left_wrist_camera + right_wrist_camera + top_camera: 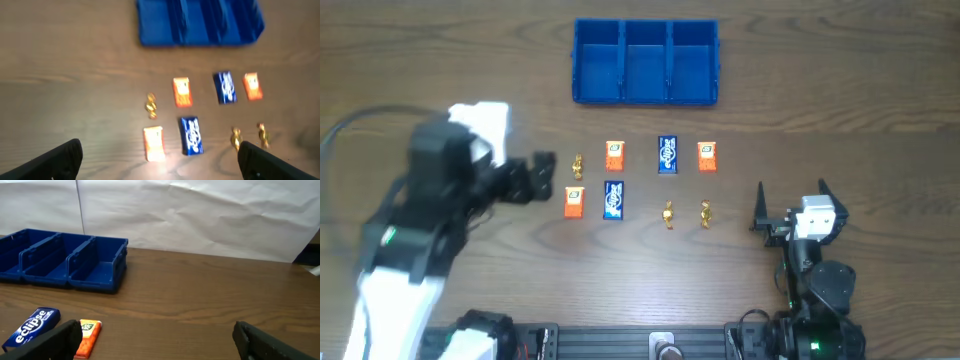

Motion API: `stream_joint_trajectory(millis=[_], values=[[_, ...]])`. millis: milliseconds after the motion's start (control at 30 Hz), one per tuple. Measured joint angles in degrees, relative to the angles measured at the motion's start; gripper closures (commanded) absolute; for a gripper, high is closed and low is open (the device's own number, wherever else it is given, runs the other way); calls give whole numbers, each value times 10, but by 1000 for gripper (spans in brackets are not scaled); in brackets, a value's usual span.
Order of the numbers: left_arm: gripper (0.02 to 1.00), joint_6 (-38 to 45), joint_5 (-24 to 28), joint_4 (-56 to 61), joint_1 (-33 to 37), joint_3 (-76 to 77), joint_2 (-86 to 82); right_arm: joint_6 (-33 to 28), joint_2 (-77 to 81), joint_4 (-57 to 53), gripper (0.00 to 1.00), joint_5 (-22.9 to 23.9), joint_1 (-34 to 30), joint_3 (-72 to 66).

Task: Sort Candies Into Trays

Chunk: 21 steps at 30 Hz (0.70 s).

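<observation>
A blue tray (645, 62) with three compartments stands at the back centre, also in the left wrist view (200, 22) and right wrist view (70, 257). In front of it lie two rows of candies: orange packs (614, 155) (707, 156) (574, 201), blue packs (667, 155) (613, 200) and gold wrapped sweets (577, 166) (668, 215) (705, 212). My left gripper (160, 155) hangs open above the left end of the rows. My right gripper (790, 200) rests open, low at the right, holding nothing.
The wooden table (840, 100) has bare room on both sides of the tray and candies. A white backdrop (200, 215) stands behind the table's far edge. A cable (350, 125) runs at the far left.
</observation>
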Motion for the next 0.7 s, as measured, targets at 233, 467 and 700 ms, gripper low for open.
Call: stream_joint_trajectory(millis=[233, 467, 700], values=[[23, -48, -6, -7, -69, -1, 176, 0, 0, 0, 3, 0, 0, 0], [56, -98, -25, -5, -107, -1, 285, 0, 0, 0, 3, 0, 0, 0], [60, -136, -49, 24, -108, -31, 330, 0, 0, 0, 3, 0, 0, 0]])
